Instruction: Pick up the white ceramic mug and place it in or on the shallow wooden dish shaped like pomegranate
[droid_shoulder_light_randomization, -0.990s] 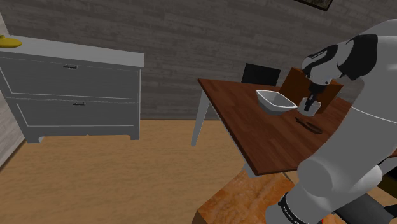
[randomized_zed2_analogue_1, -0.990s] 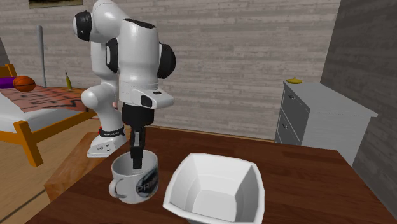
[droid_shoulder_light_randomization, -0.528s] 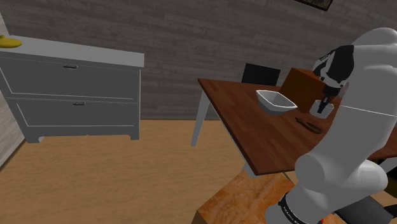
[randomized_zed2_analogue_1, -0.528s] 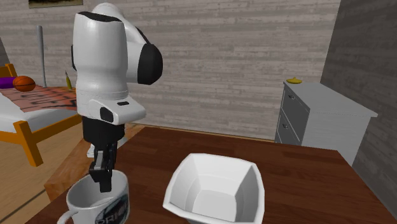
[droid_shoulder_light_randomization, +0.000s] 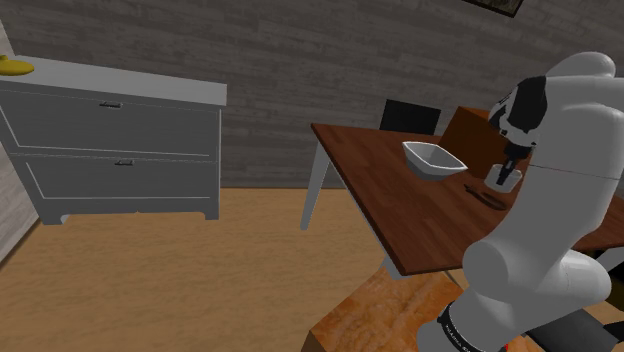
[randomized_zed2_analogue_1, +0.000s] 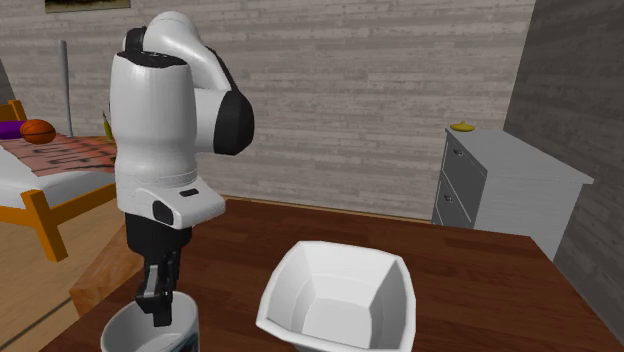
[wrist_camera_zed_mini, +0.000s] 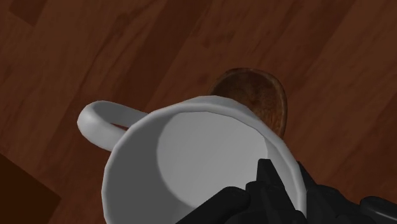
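Clasping the rim of the white mug (wrist_camera_zed_mini: 184, 165) between its 2 fingers, the gripper (wrist_camera_zed_mini: 280, 181) is holding it above the table (wrist_camera_zed_mini: 95, 51), partly over the brown wooden dish (wrist_camera_zed_mini: 254, 92); pickup is looking done, while lowering and releasing onto the dish are remaining.

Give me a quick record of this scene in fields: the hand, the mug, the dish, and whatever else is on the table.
mug: white, empty, handle away from the gripped side
hand: shut on the mug's rim, one finger inside
dish: brown, shallow, on the table, partly hidden behind the mug
bowl: white, empty, on the table beside the mug
task: mug not yet set in the dish
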